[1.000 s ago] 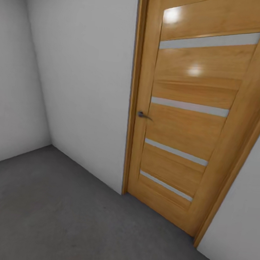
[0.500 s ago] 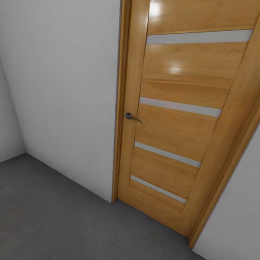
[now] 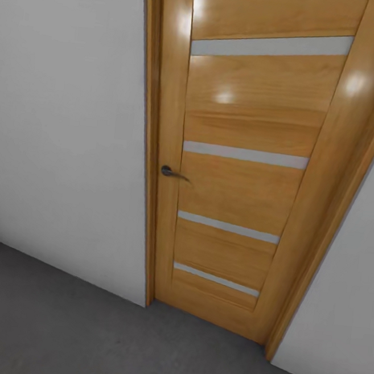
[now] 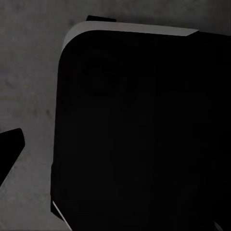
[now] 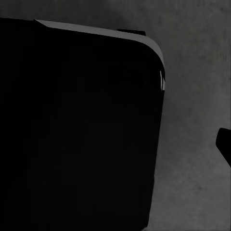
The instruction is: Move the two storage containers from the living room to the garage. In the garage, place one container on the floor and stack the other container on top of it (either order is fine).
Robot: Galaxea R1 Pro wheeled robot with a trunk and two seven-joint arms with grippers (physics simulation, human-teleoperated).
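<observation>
Camera panned right since earlier; floor (image 3: 54,323) dark grey, speckled.

dark grey speckled concrete floor (image 3: 54,323) runs to the white wall.

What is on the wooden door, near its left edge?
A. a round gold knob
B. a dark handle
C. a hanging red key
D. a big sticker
B: a small dark handle sticks out from the wooden door, near its left edge, about halfway up.
</observation>
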